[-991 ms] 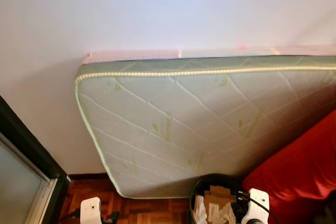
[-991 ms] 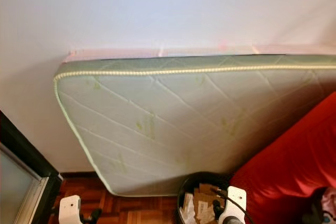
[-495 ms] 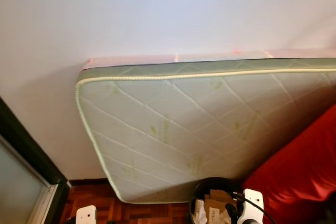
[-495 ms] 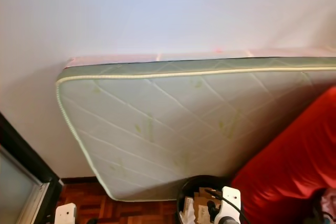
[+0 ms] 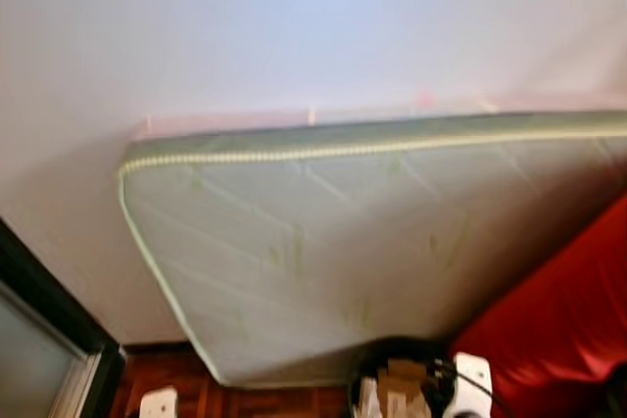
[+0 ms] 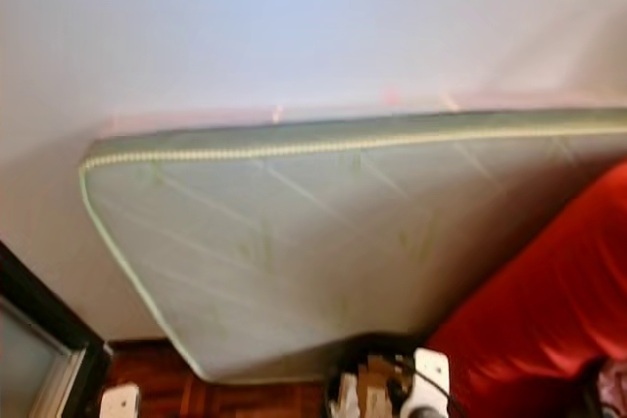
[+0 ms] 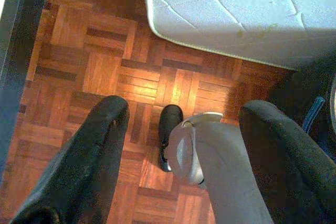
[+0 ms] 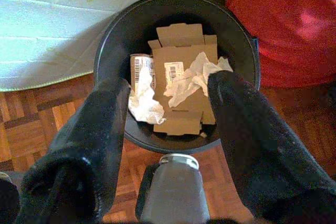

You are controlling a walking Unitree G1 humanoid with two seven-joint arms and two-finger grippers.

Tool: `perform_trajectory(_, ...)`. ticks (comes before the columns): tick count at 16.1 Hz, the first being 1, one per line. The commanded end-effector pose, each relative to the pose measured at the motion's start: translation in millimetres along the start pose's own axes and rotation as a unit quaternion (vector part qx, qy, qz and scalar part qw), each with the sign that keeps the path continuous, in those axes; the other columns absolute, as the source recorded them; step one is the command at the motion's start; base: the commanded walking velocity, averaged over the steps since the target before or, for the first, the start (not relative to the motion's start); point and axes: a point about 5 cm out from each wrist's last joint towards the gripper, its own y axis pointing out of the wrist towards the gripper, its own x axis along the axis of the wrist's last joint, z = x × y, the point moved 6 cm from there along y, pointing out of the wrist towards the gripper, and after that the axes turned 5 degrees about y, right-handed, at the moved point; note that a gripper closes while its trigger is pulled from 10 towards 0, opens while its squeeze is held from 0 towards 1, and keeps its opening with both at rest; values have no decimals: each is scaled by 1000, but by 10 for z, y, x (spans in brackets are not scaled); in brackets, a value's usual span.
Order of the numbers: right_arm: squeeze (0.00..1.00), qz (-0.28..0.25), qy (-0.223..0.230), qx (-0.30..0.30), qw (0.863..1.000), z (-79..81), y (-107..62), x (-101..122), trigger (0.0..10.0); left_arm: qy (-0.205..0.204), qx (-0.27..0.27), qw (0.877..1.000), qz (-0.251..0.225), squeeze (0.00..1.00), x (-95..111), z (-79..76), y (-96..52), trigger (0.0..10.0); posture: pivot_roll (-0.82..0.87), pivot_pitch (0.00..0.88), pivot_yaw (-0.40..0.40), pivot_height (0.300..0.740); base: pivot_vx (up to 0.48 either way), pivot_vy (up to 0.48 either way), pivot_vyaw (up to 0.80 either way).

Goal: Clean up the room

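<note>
The right tool (image 8: 168,129) hangs open and empty above the bin (image 8: 113,40) of cardboard (image 8: 178,77); the left tool (image 7: 178,145), open, empty, over floor (image 7: 79,61).

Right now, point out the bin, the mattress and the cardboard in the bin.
black bin (image 8: 239,40), right wrist view, on its inner wall.
mattress (image 5: 323,232), left eye view, on its quilted face.
flattened cardboard (image 8: 181,77), right wrist view, on the brown panel beside its label.

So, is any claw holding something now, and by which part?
Nothing is held. The left claw is open above the floor; the right claw is open above the bin.
</note>
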Motion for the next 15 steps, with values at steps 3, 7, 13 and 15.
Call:
perform_trajectory(3, 0, 2, -3, 6, 1000, 27, 4, 1, 10000, -3, 1, 1000, 13, 0, -69, -24, -6, 10000, 28, 0, 3, 691, 0, 0, 0)
perform_trajectory(7, 0, 5, -2, 8, 1000, 21, 1, -11, 10000, -3, -5, 1000, 10, 0, 0, -159, 36, 10000, 31, 0, 2, 691, 0, 0, 0)
perform_trajectory(13, 0, 5, 0, 9, 1000, 10, 0, -7, 10000, -9, 0, 1000, 11, 0, -27, -58, 13, 10000, 29, 19, -3, 691, 0, 0, 0)
perform_trajectory(15, 0, 4, 2, 9, 1000, 6, -1, -4, 10000, -11, 5, 1000, 10, 0, -32, 12, 1, 10000, 29, 24, -4, 691, 0, 0, 0)
